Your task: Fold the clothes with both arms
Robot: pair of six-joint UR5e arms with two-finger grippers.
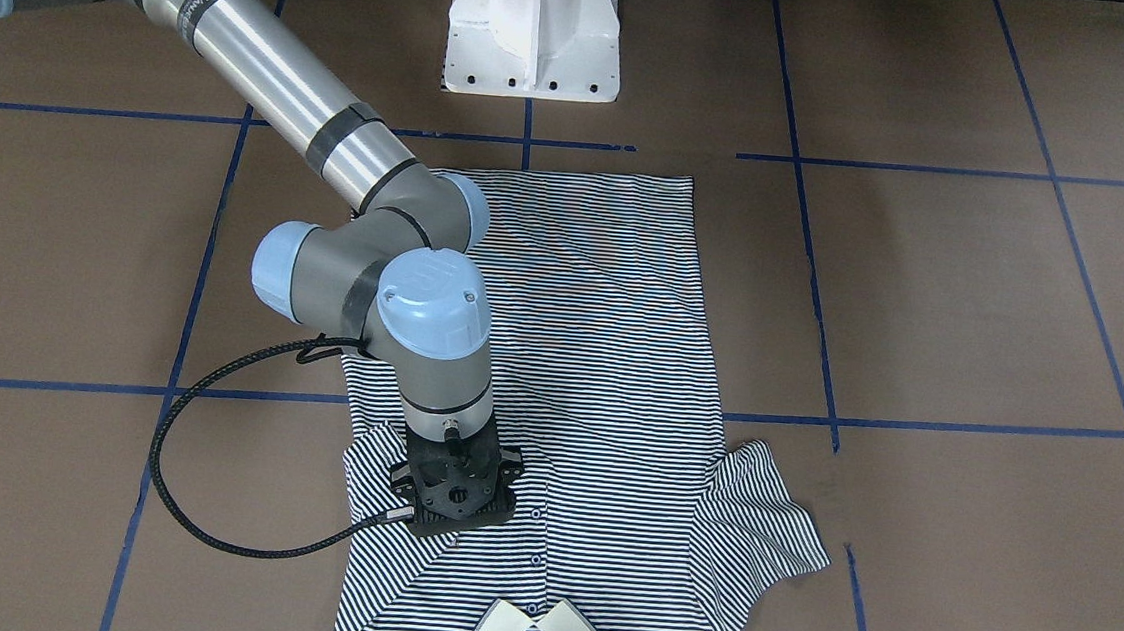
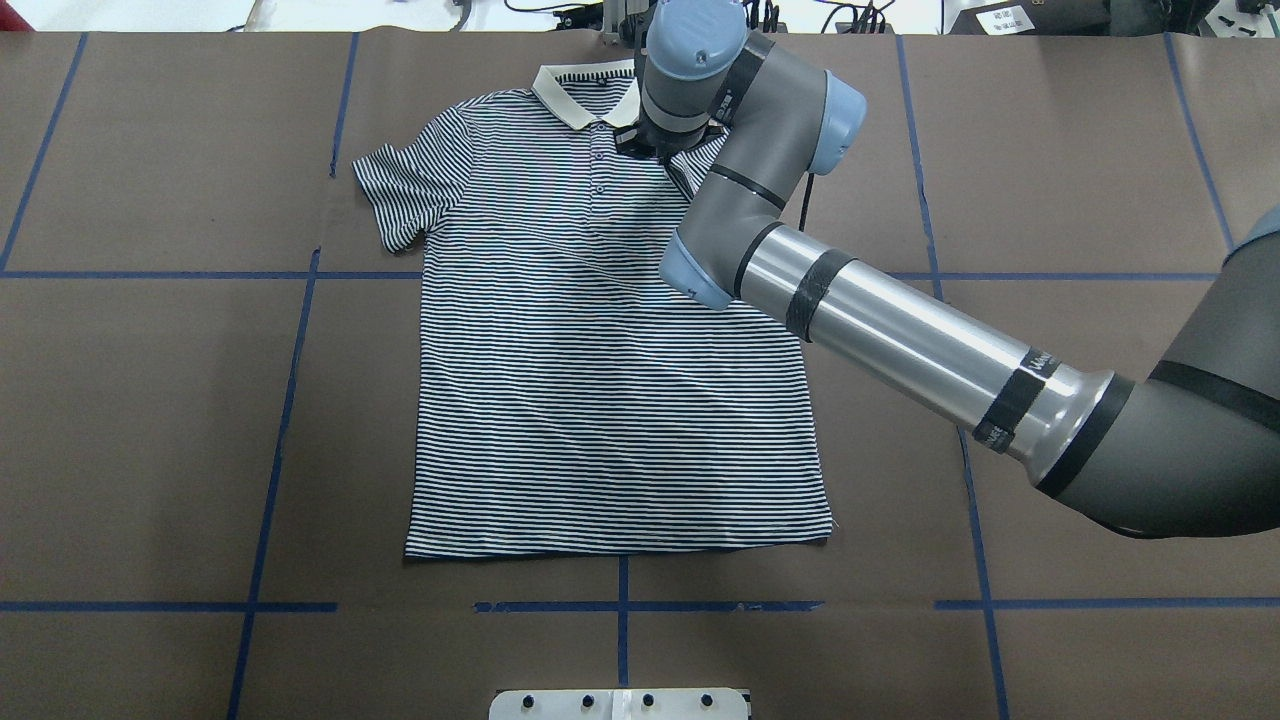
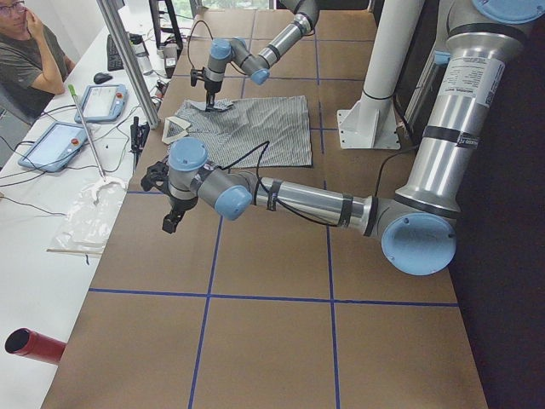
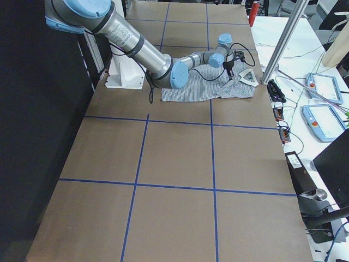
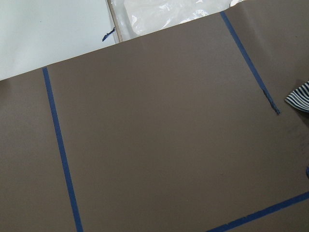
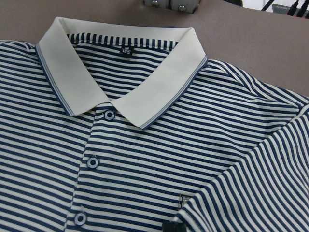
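The navy-and-white striped polo shirt (image 2: 600, 380) lies flat, front up, its white collar (image 2: 585, 95) at the table's far edge. One sleeve (image 2: 400, 190) lies spread out. The other sleeve (image 6: 251, 179) is folded in over the chest, beside the button placket (image 6: 91, 162). My right gripper (image 1: 453, 513) stands upright on that folded sleeve near the collar. Only a black fingertip (image 6: 174, 227) shows, at the sleeve's hem, apparently shut on it. My left gripper (image 3: 173, 220) hangs over bare table off the shirt's spread-sleeve side. It is open.
The white pedestal base (image 1: 534, 32) stands at the robot's edge of the table. Blue tape lines (image 2: 300, 400) cross the brown table cover. Past the far edge are tablets (image 3: 55, 145), a clear plastic bag (image 3: 89, 213), a metal post (image 3: 128, 60) and a seated operator (image 3: 25, 51).
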